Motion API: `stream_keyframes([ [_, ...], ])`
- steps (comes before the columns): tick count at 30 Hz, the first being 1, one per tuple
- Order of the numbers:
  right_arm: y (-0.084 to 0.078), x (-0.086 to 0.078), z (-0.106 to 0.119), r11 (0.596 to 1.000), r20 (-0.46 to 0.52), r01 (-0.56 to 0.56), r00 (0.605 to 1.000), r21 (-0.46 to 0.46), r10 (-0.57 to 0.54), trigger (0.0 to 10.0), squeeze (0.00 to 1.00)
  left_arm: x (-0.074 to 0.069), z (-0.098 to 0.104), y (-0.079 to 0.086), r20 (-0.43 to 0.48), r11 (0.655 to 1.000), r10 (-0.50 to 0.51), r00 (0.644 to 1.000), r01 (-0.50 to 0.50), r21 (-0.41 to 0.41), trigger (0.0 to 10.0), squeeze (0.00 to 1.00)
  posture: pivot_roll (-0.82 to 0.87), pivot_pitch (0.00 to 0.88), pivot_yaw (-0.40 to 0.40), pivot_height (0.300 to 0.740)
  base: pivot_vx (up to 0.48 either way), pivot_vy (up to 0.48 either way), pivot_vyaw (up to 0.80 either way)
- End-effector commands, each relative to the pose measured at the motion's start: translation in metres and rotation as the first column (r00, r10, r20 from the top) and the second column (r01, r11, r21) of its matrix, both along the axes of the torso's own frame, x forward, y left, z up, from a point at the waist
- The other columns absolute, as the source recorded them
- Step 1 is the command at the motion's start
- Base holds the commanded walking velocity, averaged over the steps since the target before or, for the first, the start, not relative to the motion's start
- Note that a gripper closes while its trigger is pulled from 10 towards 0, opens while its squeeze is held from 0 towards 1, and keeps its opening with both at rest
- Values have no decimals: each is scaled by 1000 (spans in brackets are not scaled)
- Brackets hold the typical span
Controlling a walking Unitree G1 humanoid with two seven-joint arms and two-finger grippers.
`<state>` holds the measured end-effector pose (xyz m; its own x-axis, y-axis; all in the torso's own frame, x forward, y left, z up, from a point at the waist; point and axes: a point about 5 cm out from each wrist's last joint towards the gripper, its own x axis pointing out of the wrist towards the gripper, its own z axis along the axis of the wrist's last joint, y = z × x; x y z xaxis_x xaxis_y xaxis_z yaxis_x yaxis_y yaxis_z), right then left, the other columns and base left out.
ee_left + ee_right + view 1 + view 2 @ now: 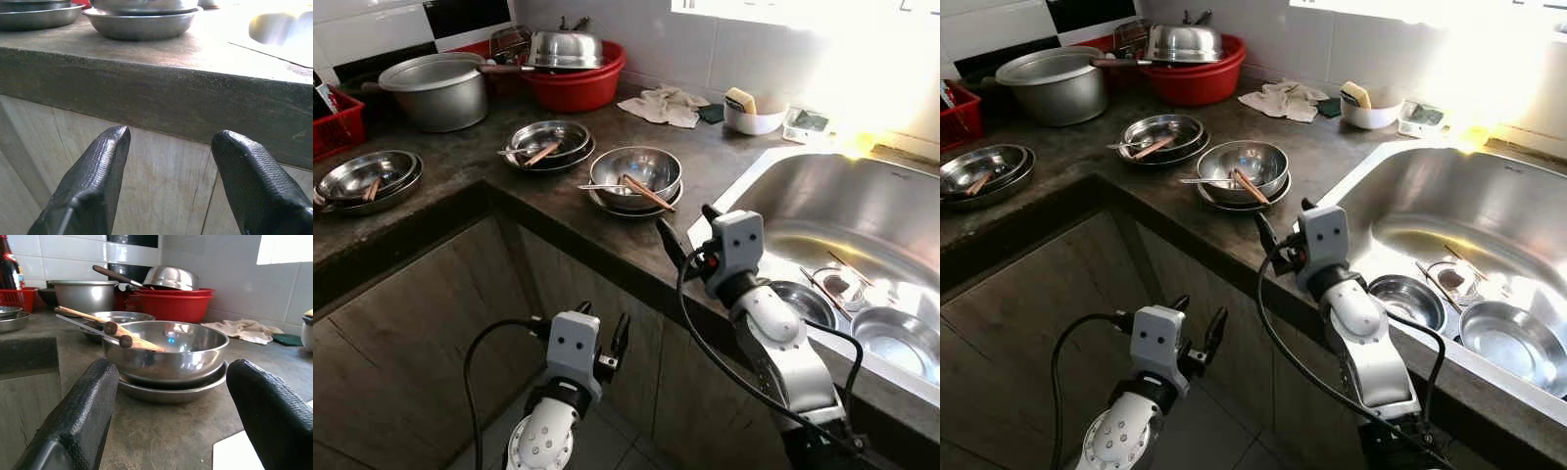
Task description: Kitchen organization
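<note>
A steel bowl point(644, 166) sits on a steel plate point(607, 205) near the counter's front edge, with wooden chopsticks point(647, 193) and a spoon point(599, 186) resting in it. My right gripper point(685, 223) is open at counter height just in front of this bowl point(166, 350), apart from it and empty. Two more bowl-and-plate sets with utensils lie further left point(548, 140) point(367, 176). My left gripper point(604, 315) is open and empty, low in front of the cabinet face below the counter edge point(146, 93).
A steel sink point(862, 211) on the right holds bowls point(901, 343) and chopsticks. At the back stand a grey pot point(435, 93), a red basin point(578, 86) with a steel lid, a cloth point(666, 105), a white bowl with a sponge point(754, 116), and a red basket point(333, 122).
</note>
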<state>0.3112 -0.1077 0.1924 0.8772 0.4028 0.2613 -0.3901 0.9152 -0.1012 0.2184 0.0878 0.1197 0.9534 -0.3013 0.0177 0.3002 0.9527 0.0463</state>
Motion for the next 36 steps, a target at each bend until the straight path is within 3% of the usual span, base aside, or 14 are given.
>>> stream_keyframes([
  [1, 2, 1, 2, 1000, 18, -21, 1000, -7, 21, 10000, 0, -2, 4, -1, 15, 1000, -9, 1000, 9, -20, 10000, 0, 58, 65, -13, 740, 0, 0, 0],
  [8, 7, 8, 9, 997, 55, -69, 996, -36, 70, 10000, 0, -7, 11, -7, 69, 993, -108, 992, 111, -42, 10000, 0, 58, 71, -11, 740, 0, 0, 0],
  [31, 19, 21, 17, 990, 95, -123, 987, -62, 129, 10000, 0, -3, 11, -4, 82, 995, -88, 993, 91, -43, 10000, 0, 64, 70, -18, 740, 0, 0, 0],
  [32, 19, 21, 17, 990, 94, -123, 987, -62, 128, 9608, 0, -3, 11, -4, 82, 995, -87, 993, 91, -42, 10000, 0, 64, 70, -18, 740, 0, 0, 0],
  [33, 19, 22, 17, 990, 93, -123, 987, -63, 128, 6431, 0, -3, 11, -4, 81, 995, -87, 993, 90, -42, 10000, 0, 64, 71, -20, 740, 0, 0, 0],
  [34, 20, 22, 17, 990, 93, -122, 987, -63, 128, 2431, 0, -3, 11, -4, 81, 995, -86, 993, 89, -41, 10000, 0, 64, 71, -19, 740, 0, 0, 0],
  [35, 20, 22, 17, 990, 93, -122, 987, -63, 128, 2431, 0, -3, 11, -4, 81, 995, -86, 993, 89, -41, 10000, 0, 64, 71, -19, 740, 0, 0, 0],
  [36, 19, 23, 17, 991, 92, -121, 988, -63, 126, 431, 0, -3, 11, -4, 80, 995, -86, 993, 89, -41, 10000, 0, 64, 71, -19, 740, 0, 0, 0],
])
